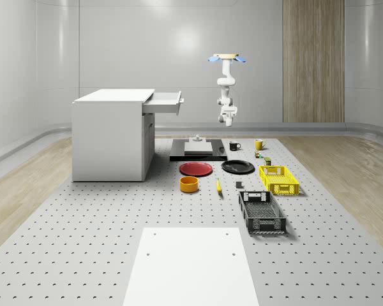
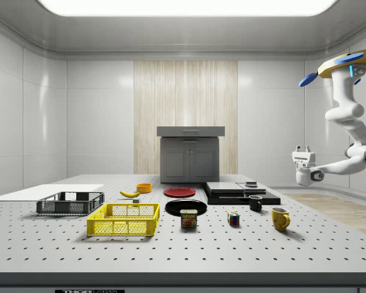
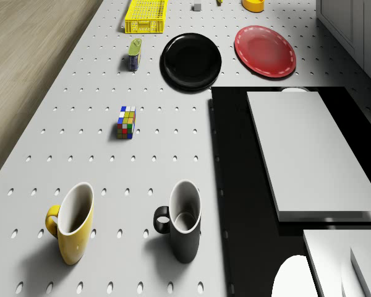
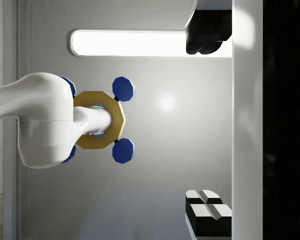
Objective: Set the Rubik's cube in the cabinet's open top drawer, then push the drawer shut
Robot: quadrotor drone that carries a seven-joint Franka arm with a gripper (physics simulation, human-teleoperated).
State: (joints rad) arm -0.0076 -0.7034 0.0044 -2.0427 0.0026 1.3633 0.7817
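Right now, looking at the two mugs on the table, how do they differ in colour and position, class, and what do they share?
The yellow mug is bright yellow; the black mug is black. In the side view the black mug stands nearer the dark platform, the yellow mug farther from it. The Rubik's cube lies closer to the yellow mug. Both stand upright with one handle, and look empty.

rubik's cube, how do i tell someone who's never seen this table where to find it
Start at the black slab on the pegboard table; two mugs stand beside its near end. The Rubik's cube sits alone between the yellow mug and the Spam tin. It is the only multicoloured chequered block.
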